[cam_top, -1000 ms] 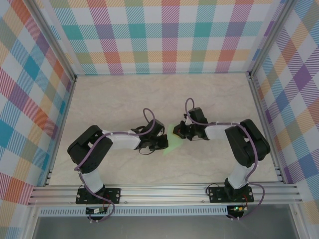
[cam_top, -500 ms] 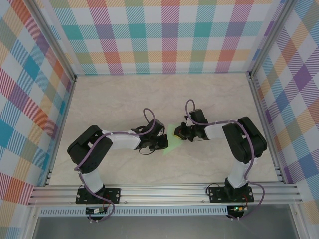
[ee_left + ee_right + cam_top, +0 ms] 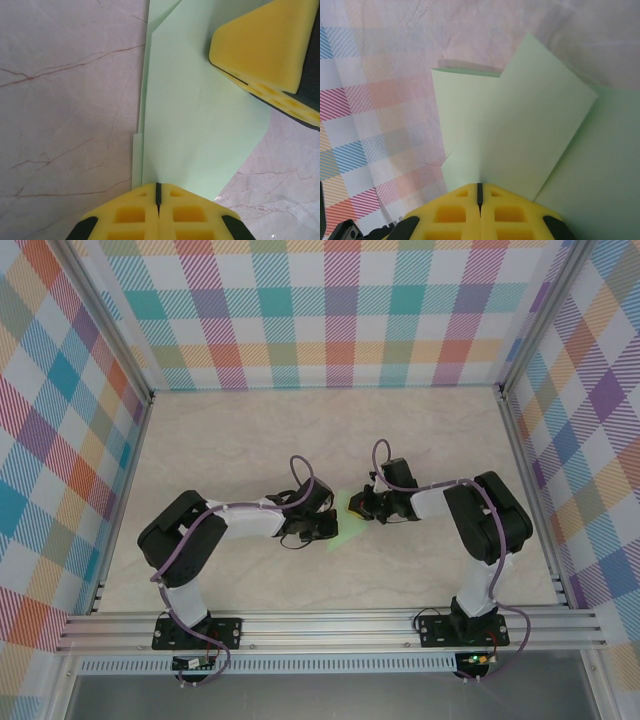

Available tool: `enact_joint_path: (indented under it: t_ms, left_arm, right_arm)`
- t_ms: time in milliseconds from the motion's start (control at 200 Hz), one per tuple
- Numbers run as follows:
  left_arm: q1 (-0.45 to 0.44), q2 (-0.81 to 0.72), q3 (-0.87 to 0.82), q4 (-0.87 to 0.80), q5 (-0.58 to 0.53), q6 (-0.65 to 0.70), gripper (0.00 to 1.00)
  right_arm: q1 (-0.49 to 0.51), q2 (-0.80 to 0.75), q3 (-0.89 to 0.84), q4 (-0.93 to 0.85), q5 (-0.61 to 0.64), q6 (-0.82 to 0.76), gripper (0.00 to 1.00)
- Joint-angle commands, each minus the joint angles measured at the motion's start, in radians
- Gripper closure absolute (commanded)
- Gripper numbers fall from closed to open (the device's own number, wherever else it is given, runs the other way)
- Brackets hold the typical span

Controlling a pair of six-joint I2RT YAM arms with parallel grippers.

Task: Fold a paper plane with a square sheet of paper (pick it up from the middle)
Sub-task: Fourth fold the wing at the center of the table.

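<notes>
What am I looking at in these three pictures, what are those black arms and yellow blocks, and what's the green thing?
This is a pair of robot arms, the left arm and the right arm, bolted at the near edge of a marble-patterned table with checked walls around it. The wide picture looks down from above. The two close-ups come from a camera on each wrist. The yellow blocks are gripper fingers. Between the arms lies a pale-green sheet of paper, partly folded. The left gripper is shut with its tip at the paper's edge; whether it pinches or just presses, I cannot tell. The right gripper is shut too and seems to hold a raised flap.
</notes>
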Motion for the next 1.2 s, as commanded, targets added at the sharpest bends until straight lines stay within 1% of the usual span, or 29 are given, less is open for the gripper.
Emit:
enact_joint_path:
  t_ms: [0,80,145,210,245,290,355,410,540,705,815,900,1000,1115,1195]
  left_arm:
    - [-0.013,0.016,0.002,-0.258,-0.028,0.000,0.95]
    - [-0.004,-0.036,0.053,-0.303,-0.033,0.003,0.91]
    - [0.014,-0.077,0.076,-0.297,-0.015,-0.011,0.89]
    - [0.041,-0.097,0.073,-0.218,0.073,-0.050,0.87]
    - [0.055,-0.094,0.068,-0.135,0.134,-0.073,0.88]
    - [0.065,-0.079,0.070,-0.067,0.202,-0.106,0.88]
    - [0.070,-0.050,0.076,0.017,0.265,-0.148,0.87]
    - [0.070,-0.022,0.085,0.062,0.297,-0.169,0.87]
    - [0.071,0.034,0.080,0.106,0.304,-0.197,0.87]
    - [0.072,0.088,0.027,0.251,0.349,-0.266,0.87]
    - [0.072,0.107,0.006,0.227,0.337,-0.254,0.87]
    - [0.072,0.109,-0.025,0.183,0.302,-0.233,0.87]
    - [0.072,0.113,-0.076,0.196,0.324,-0.227,0.87]
    - [0.073,0.075,-0.149,0.173,0.299,-0.204,0.87]
    - [0.073,0.041,-0.194,0.180,0.302,-0.196,0.87]
  right_arm:
    - [0.004,0.032,-0.036,-0.074,0.052,-0.038,0.99]
    - [0.001,0.032,-0.045,-0.074,0.056,-0.041,0.99]
    - [0.000,0.032,-0.047,-0.078,0.060,-0.044,0.99]
    - [0.001,0.032,-0.046,-0.083,0.063,-0.044,1.00]
    - [0.001,0.032,-0.045,-0.087,0.065,-0.045,1.00]
    - [0.000,0.029,-0.043,-0.099,0.070,-0.050,1.00]
    - [0.000,0.025,-0.037,-0.111,0.074,-0.056,1.00]
    - [-0.001,0.021,-0.037,-0.110,0.074,-0.056,1.00]
    - [0.000,0.022,-0.040,-0.109,0.073,-0.052,0.99]
    - [0.000,0.030,-0.036,-0.109,0.069,-0.057,0.99]
    - [0.001,0.036,-0.036,-0.114,0.071,-0.058,0.99]
    - [0.001,0.038,-0.037,-0.117,0.076,-0.061,1.00]
    - [0.000,0.037,-0.036,-0.125,0.079,-0.064,1.00]
    - [-0.001,0.031,-0.034,-0.132,0.081,-0.069,1.00]
    - [0.001,0.029,-0.031,-0.137,0.079,-0.070,1.00]
